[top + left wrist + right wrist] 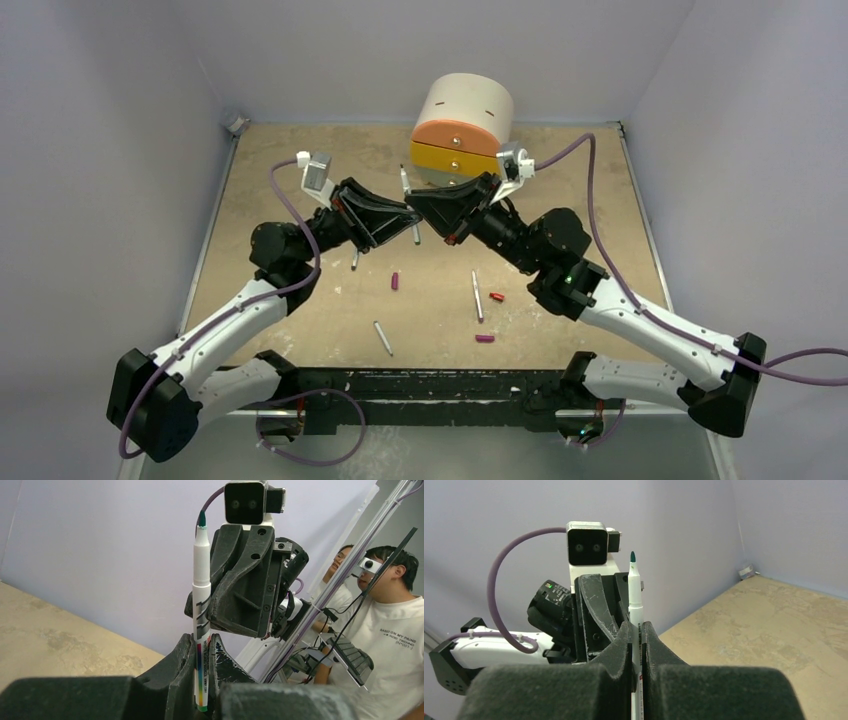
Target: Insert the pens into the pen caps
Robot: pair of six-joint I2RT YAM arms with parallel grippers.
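Observation:
A white pen [404,182] with a green tip is held above the mat where my two grippers meet. My left gripper [202,637] is shut on its lower barrel [202,605], tip up. My right gripper [636,625] is shut on the same pen [634,592] a little higher. In the top view the left gripper [414,222] and the right gripper [411,202] touch tip to tip. Three more pens lie on the mat [477,295], [382,337], [354,260]. A magenta cap [395,281], a red cap [497,297] and a second magenta cap [484,339] lie loose. The green cap is hidden.
A round white box with orange and yellow drawers [462,125] stands at the back, just behind the grippers. Pale walls close the mat [300,310] on three sides. A person in a white shirt [390,610] shows beyond the frame in the left wrist view.

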